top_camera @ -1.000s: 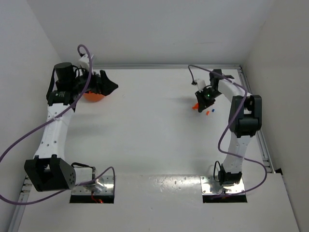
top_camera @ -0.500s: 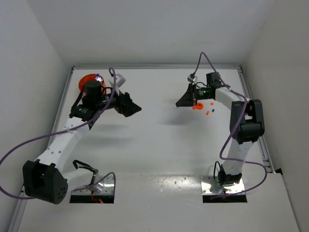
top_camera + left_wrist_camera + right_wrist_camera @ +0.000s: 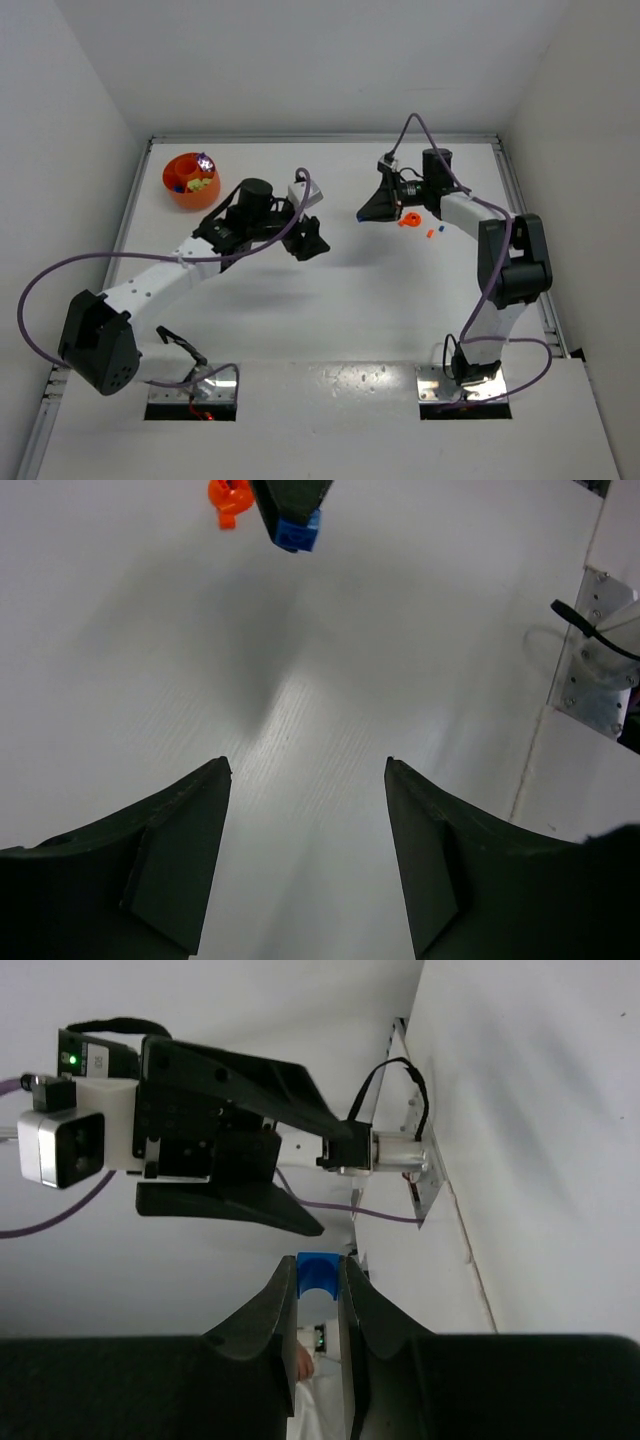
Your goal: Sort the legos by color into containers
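Pointing toward the middle of the table (image 3: 350,320), the left arm (image 3: 160,285) is extended, the left jaws spread and empty. Opposite, the right arm (image 3: 465,208) is bent leftward, a blue brick (image 3: 320,1272) pinched in the right jaws. The orange bowl (image 3: 191,180) is set at the far-left corner.
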Controlling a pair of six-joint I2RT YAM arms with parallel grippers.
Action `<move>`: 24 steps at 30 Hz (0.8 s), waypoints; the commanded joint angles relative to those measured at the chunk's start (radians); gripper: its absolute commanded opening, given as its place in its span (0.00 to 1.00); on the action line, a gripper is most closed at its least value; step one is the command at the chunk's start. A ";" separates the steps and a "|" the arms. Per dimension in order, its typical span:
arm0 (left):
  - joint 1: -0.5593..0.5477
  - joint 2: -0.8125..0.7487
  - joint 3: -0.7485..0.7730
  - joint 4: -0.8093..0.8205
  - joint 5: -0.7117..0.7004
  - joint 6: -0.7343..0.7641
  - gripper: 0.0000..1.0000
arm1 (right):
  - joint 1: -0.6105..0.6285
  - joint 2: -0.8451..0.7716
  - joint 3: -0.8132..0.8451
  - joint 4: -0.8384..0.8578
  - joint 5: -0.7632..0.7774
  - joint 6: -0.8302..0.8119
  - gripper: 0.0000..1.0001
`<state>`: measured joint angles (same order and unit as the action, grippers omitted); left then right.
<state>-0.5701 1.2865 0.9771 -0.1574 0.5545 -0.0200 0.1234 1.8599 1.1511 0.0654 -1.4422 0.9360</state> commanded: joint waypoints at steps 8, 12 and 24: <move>-0.028 0.134 0.141 0.214 0.004 -0.129 0.67 | 0.024 -0.088 -0.047 0.191 -0.014 0.164 0.07; -0.047 0.171 0.193 0.226 0.047 -0.138 0.67 | 0.033 -0.088 -0.056 0.191 -0.014 0.164 0.07; -0.117 0.208 0.215 0.185 0.032 -0.090 0.63 | 0.033 -0.097 -0.027 0.200 -0.024 0.185 0.07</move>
<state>-0.6788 1.4906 1.1641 0.0124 0.5941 -0.1299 0.1524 1.8061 1.0966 0.2276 -1.4437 1.1080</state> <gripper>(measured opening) 0.632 0.176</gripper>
